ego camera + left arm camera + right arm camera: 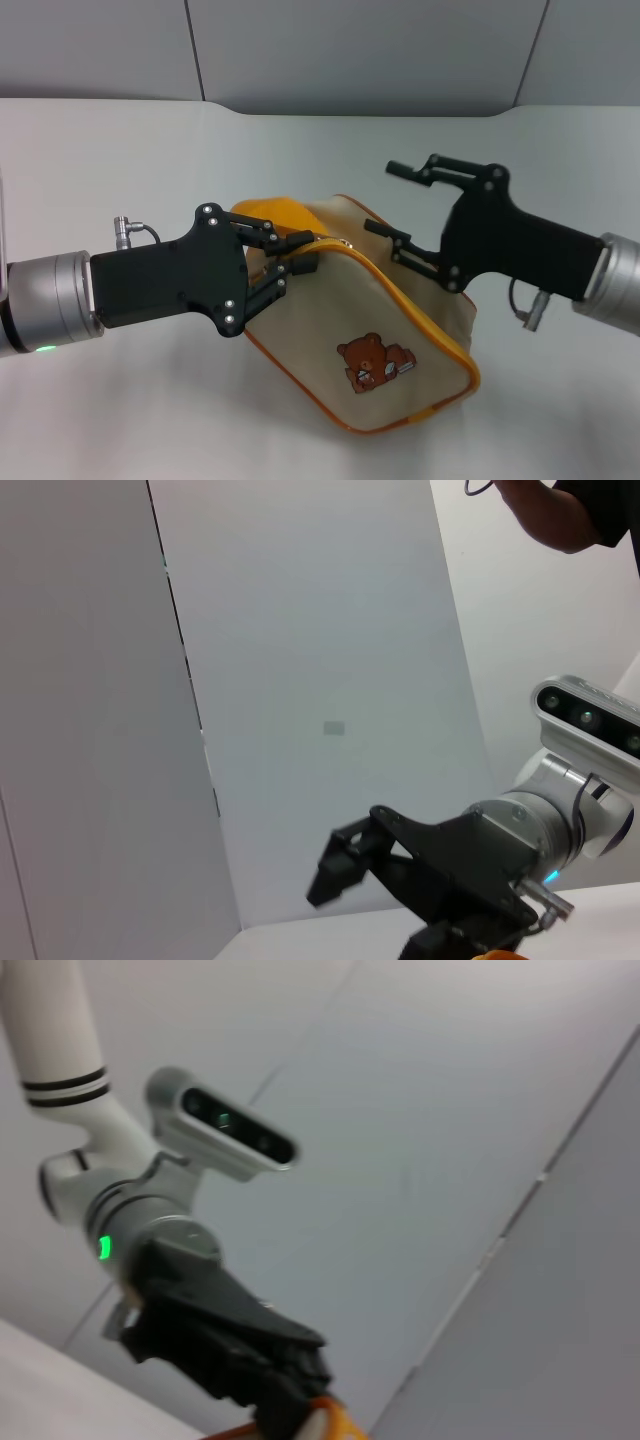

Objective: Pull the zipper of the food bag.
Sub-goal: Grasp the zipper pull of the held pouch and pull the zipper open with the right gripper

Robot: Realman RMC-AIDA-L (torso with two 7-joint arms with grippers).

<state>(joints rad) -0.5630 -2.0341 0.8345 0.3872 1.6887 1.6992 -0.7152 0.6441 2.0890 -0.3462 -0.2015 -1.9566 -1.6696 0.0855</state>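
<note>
White table [100, 420] fills the head view, with grey wall panels [350, 50] behind it. On the table, near its middle, is the food bag [400, 340], a boxy beige canvas pouch with orange-yellow piping along its edges and a small brown bear picture [375, 363] on the front panel. An orange-yellow strap handle [268, 212] rises at the bag's upper left end. The zipper [400, 300] is an orange-yellow track that runs along the upper edge of the front panel; the silver pull tab is too small to find with certainty.

The left gripper [300, 255] comes to the bag from the left side, its arm almost level, and its black fingers [285, 242] are closed together on the zipper at the upper left corner of the bag, just beside the strap handle. In the right wrist view the same gripper [290, 1400] shows with orange material at its tip. The right gripper [400, 215] comes from the right side and sits against the rear top edge of the bag. Its fingers stand wide apart: one is raised above the bag, the other lies at the beige back panel.

The bag lies tilted, its long axis going from the upper left, at the left gripper, down to the lower right, toward the near table edge. The front panel faces the camera and the zipper follows the same diagonal.
</note>
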